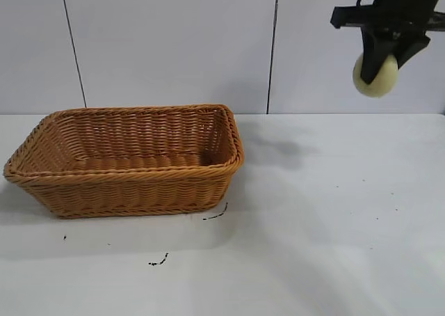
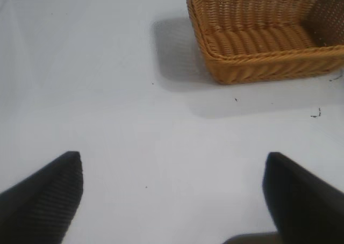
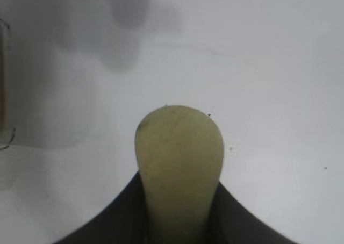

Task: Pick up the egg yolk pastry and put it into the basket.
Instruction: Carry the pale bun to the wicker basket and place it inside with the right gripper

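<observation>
One basket [image 1: 125, 159] on table [image 1: 334, 218], left side, nothing inside | left gripper [image 2: 172, 195] high over table, fingers spread wide, holding nothing | right gripper [image 1: 381, 60] high at right, clamped on pastry [image 1: 375, 74], well clear of basket

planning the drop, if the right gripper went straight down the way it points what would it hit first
Probably bare table. The right gripper, shut on the egg yolk pastry, hangs high, right of the basket, whose rim shows only at its wrist view's edge.
</observation>
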You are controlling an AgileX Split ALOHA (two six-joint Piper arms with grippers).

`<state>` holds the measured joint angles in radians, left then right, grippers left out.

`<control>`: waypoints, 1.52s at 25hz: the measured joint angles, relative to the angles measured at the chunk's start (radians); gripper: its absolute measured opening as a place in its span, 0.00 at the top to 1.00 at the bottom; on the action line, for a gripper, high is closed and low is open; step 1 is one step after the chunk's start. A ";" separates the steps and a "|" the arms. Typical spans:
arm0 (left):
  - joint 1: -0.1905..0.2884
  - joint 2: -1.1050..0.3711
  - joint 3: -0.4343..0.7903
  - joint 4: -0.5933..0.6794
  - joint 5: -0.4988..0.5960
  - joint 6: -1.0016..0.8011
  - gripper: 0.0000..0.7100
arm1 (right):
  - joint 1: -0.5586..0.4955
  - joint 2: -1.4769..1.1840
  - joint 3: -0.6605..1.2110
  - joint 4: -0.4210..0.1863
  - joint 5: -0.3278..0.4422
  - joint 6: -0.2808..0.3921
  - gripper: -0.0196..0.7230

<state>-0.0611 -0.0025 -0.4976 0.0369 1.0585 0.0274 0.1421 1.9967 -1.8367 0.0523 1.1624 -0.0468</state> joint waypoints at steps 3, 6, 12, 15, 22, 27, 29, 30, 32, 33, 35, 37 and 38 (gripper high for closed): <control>0.000 0.000 0.000 0.000 0.000 0.000 0.02 | 0.066 0.001 -0.038 0.002 -0.005 0.017 0.76; 0.000 0.000 0.000 0.000 0.000 0.000 0.02 | 0.147 0.001 -0.067 0.002 -0.024 0.047 0.76; 0.000 0.000 0.000 0.000 0.000 0.000 0.02 | 0.348 0.031 -0.089 0.006 -0.170 0.064 0.76; 0.000 0.000 0.000 0.000 0.000 0.000 0.02 | 0.428 0.090 -0.117 0.006 -0.232 0.068 0.76; 0.000 0.000 0.000 0.000 0.000 0.000 0.02 | 0.493 0.295 -0.138 0.041 -0.436 0.098 0.76; 0.000 0.000 0.000 0.000 0.000 0.000 0.02 | 0.493 0.394 -0.138 0.066 -0.460 0.102 0.76; 0.000 0.000 0.000 0.000 0.000 0.000 0.02 | 0.493 0.409 -0.138 0.070 -0.473 0.100 0.76; 0.000 0.000 0.000 0.000 0.000 0.000 0.02 | 0.493 0.410 -0.138 0.072 -0.480 0.097 0.75; 0.000 0.000 0.000 0.000 0.000 0.000 0.02 | 0.493 0.410 -0.138 0.073 -0.489 0.085 0.69; 0.000 0.000 0.000 0.000 0.000 0.000 0.02 | 0.493 0.409 -0.139 0.073 -0.491 0.081 0.64; 0.000 0.000 0.000 0.000 0.000 0.000 0.02 | 0.493 0.409 -0.139 0.074 -0.494 0.077 0.43; 0.000 0.000 0.000 0.000 0.000 0.000 0.02 | 0.493 0.401 -0.139 0.068 -0.487 0.075 0.21; 0.000 0.000 0.000 0.000 0.000 0.000 0.02 | 0.493 0.393 -0.139 0.060 -0.481 0.074 0.15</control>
<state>-0.0611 -0.0025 -0.4976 0.0369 1.0585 0.0274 0.6354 2.3896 -1.9755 0.1126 0.6815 0.0274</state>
